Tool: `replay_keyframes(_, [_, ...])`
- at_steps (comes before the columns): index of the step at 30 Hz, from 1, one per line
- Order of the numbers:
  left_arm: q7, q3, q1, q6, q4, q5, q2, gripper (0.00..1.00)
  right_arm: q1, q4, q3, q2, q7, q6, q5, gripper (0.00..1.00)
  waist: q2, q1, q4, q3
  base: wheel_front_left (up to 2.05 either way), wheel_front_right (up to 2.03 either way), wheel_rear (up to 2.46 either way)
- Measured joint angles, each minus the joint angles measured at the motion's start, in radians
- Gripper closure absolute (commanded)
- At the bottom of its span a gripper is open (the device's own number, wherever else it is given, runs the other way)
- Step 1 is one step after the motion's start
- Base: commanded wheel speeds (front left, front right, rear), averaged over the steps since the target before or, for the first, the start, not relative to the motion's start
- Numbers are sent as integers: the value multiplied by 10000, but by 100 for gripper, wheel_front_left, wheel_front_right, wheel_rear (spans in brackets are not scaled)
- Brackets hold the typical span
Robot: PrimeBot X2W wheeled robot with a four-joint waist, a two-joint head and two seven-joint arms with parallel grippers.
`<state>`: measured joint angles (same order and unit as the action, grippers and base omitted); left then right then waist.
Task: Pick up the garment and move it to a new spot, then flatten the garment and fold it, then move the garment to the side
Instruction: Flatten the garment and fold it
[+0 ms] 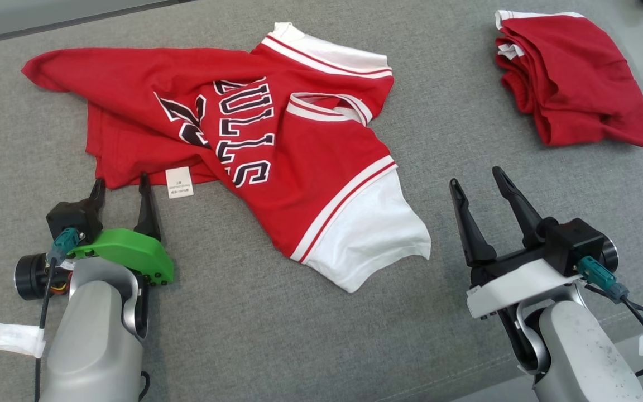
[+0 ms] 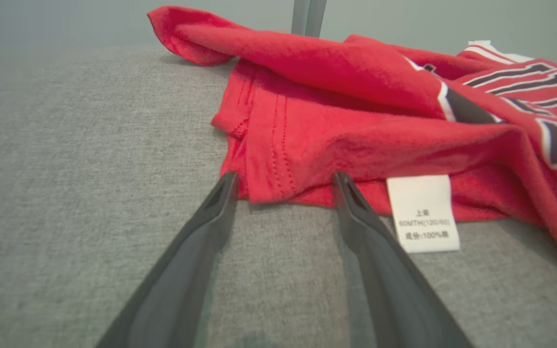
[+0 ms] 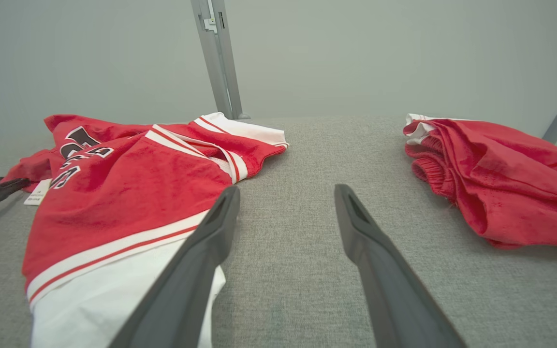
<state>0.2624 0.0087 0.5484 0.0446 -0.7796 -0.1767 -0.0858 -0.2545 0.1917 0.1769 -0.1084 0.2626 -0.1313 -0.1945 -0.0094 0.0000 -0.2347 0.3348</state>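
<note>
Hem of jersey (image 1: 277, 139) lies right at tips of left gripper (image 1: 121, 180), spread wide and empty, the nearer one; right gripper (image 1: 475, 176), also agape, stands off.

Left claw (image 1: 121, 187) and right claw (image 1: 476, 180) spread wide, holding nothing.

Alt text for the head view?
A crumpled red jersey with white sleeves and black lettering lies on a grey fabric surface. The open left gripper is at its near hem beside a care label; the open right gripper is clear of it, and a second red garment lies at upper right.
</note>
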Motion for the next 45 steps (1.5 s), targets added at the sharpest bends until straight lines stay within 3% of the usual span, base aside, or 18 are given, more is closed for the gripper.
replay_keyframes(1, [0,6,1,31,0,10,8,9,0,-4,-6,0,0,0,0,0,0,0,-5,25,0,0,0])
replay_keyframes(2, [0,13,3,61,27,25,6,27,-1,-6,-8,2,-2,0,0,0,0,0,-8,50,0,0,0])
replay_keyframes(3, [0,23,6,94,67,35,8,55,-2,-8,-8,10,-2,0,-2,0,0,0,-11,72,0,0,0])
replay_keyframes(4, [0,25,6,134,171,75,10,74,-5,-10,-6,12,-2,0,-4,0,0,0,-13,92,0,0,0])
replay_keyframes(6, [0,54,12,148,311,155,25,100,-17,-8,0,19,-2,0,-31,0,0,0,-20,122,0,0,0])
replay_keyframes(20, [0,-230,-280,581,2646,675,232,100,415,376,-226,94,0,0,-63,0,0,0,550,-497,0,0,0])
replay_keyframes(25, [2,-717,-897,698,2454,865,224,100,790,648,-293,245,0,0,-73,0,0,0,1196,-1068,0,0,0])
replay_keyframes(33, [0,-792,-2233,784,1452,779,-357,100,1269,838,-364,376,0,0,-148,0,0,0,2307,-1850,0,0,0])
replay_keyframes(34, [-4,-702,-2436,784,1244,669,-458,92,1276,851,-351,401,0,0,-148,0,0,-1,2443,-1958,0,0,0])
replay_keyframes(35, [-4,-642,-2639,717,1051,631,-570,28,1276,855,-336,412,0,0,-148,0,0,0,2560,-2063,0,0,0])
replay_keyframes(36, [-12,-562,-2830,575,805,637,-669,0,1279,871,-307,426,0,0,-146,0,0,0,2661,-2172,0,0,0])
replay_keyframes(42, [-56,138,-3494,-272,-316,236,-679,0,1356,976,-368,454,0,0,-52,0,0,0,2895,-2680,0,0,0])
replay_keyframes(45, [-19,278,-3652,-433,-311,86,-483,0,1482,1012,-451,403,0,0,-42,0,0,0,2778,-2764,0,0,0])
